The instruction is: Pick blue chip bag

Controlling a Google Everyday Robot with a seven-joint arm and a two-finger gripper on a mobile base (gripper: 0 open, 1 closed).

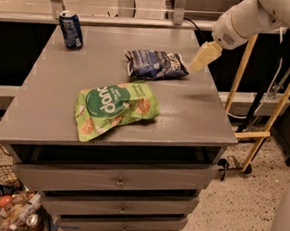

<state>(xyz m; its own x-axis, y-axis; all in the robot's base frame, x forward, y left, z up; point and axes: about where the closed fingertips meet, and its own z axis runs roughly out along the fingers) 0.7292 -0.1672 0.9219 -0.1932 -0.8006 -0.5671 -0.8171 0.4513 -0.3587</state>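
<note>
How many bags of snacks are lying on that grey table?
2. The blue chip bag lies toward the back right, just beside the gripper; the green bag lies nearer the front, in the middle. None seems hidden.
</note>
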